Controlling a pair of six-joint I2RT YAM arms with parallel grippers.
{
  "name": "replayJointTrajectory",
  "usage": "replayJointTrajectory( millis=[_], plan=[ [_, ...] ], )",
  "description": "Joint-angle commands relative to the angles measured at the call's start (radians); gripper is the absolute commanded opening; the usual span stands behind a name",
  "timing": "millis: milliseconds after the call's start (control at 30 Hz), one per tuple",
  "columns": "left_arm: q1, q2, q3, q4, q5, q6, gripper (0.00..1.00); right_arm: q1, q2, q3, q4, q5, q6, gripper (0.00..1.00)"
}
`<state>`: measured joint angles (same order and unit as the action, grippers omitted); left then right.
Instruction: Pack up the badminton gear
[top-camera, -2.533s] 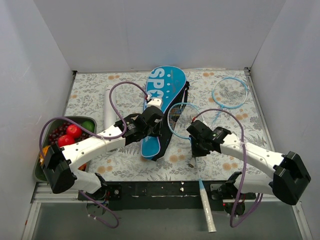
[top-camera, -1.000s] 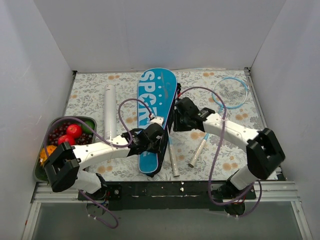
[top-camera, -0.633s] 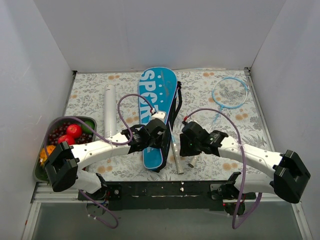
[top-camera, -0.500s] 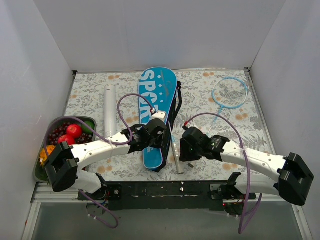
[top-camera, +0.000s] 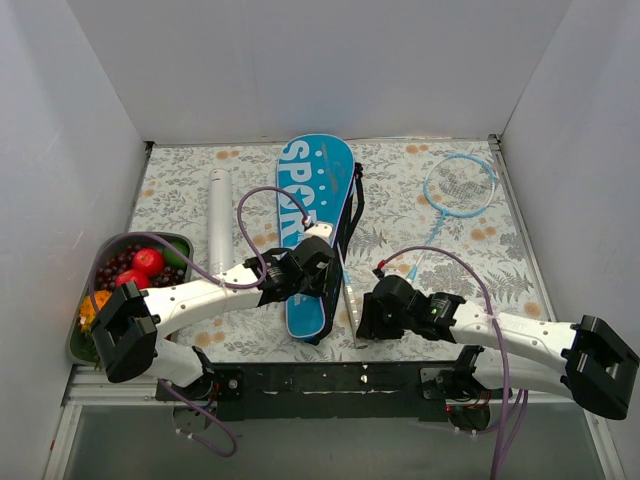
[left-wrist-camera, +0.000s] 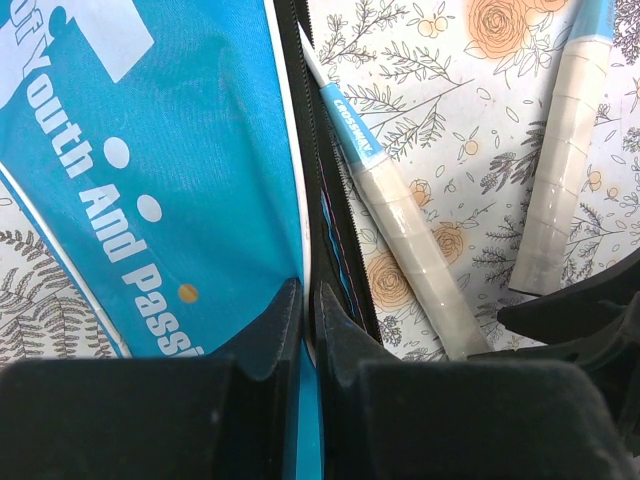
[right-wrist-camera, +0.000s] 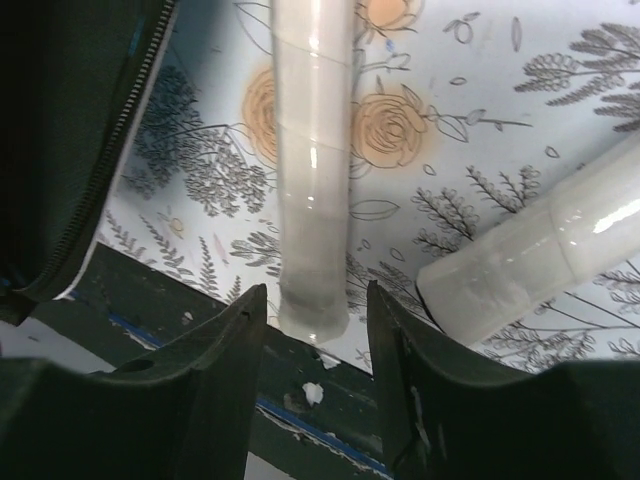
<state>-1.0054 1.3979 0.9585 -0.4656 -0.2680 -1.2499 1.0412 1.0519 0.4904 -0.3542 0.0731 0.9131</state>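
The blue "SPORT" cover lies lengthwise mid-table. My left gripper is shut on its open zipper edge, the pinch seen in the left wrist view. One racket's silvery handle sticks out of the cover's mouth, its head hidden inside. My right gripper stands open at the near edge, and in its wrist view that handle's end lies just ahead of the fingertips, untouched. The second racket lies at the back right, its handle beside the first. The white tube lies left of the cover.
A dark tray of fruit stands at the near left. The black mounting rail runs along the table's near edge right under my right gripper. The cover's dark lining and zipper are close on its left.
My right arm has drawn back from the cover's mouth to the near edge, behind the handle's end, and its jaws have spread a little. The left gripper has kept its hold.
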Motion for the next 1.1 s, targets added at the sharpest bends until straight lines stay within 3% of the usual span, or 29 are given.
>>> replayJointTrajectory(
  millis=[0,433,533,633,800,1067],
  plan=[
    [-0.004,-0.02,0.039,0.016,-0.025,0.018,0.0,0.005,-0.026,-0.019,0.13,-0.019,0.046,0.53],
    [-0.004,-0.042,0.013,0.012,-0.027,0.02,0.0,0.025,0.059,-0.073,0.169,0.007,0.096,0.52],
    [-0.002,-0.043,0.013,0.01,-0.025,0.021,0.0,0.031,0.08,-0.081,0.172,0.017,0.098,0.47],
    [-0.002,-0.045,0.011,0.012,-0.02,0.023,0.0,0.039,0.109,-0.078,0.173,0.027,0.098,0.37],
    [-0.004,-0.046,-0.006,0.013,-0.004,0.021,0.0,0.045,0.155,-0.053,0.184,0.042,0.098,0.02],
    [-0.007,-0.072,-0.089,0.042,0.026,-0.005,0.0,0.045,0.191,0.086,0.124,0.103,0.023,0.01]
  ],
)
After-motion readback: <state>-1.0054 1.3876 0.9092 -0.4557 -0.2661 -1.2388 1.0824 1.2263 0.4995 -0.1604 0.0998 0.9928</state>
